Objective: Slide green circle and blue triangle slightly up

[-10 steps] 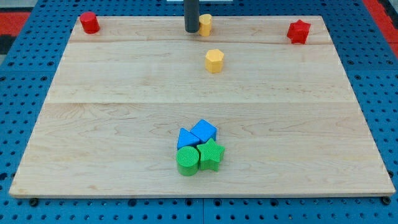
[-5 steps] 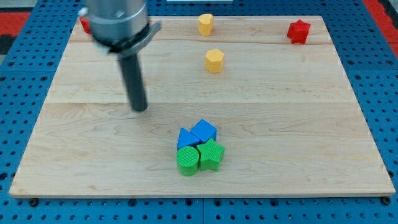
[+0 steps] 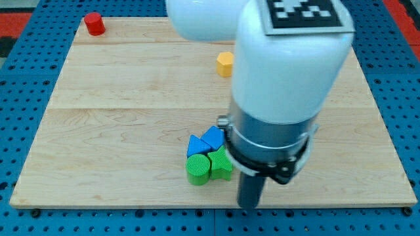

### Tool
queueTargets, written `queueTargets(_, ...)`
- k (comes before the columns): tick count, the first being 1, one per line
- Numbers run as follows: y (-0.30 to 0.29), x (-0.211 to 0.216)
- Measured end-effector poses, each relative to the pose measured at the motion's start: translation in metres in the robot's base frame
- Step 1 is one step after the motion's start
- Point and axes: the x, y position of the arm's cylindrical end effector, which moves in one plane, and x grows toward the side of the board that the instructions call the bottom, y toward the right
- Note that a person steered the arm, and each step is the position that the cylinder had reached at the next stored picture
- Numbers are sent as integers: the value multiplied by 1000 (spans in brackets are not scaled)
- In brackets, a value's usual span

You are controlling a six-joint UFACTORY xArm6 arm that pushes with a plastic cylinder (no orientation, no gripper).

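The green circle [image 3: 197, 168] sits near the view's bottom centre of the wooden board [image 3: 118, 105]. The blue triangle [image 3: 195, 145] touches it just above. A blue cube [image 3: 213, 137] and a green star [image 3: 222, 164] crowd against them on the right, partly hidden by the arm. My tip [image 3: 249, 204] rests near the board's bottom edge, to the right of and slightly below the green star, apart from the blocks.
The big white arm body [image 3: 289, 72] covers the view's upper right. A red cylinder [image 3: 94, 23] stands at the top left corner. A yellow hexagon [image 3: 225, 63] shows partly beside the arm. The board's bottom edge is close under my tip.
The arm has swept from the board's left middle down to the bottom centre-right, now covering the red star and one yellow block. The blocks have not moved.
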Motion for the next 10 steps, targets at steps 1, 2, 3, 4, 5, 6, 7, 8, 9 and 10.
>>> queueTargets(1, -39, -12)
queueTargets(2, -55, -21)
queueTargets(3, -77, -24)
queueTargets(4, -85, -37)
queueTargets(5, -83, -54)
queueTargets(6, -87, -69)
queueTargets(7, -91, -84)
queueTargets(8, -96, -83)
queueTargets(9, -114, -82)
queueTargets(10, -114, -89)
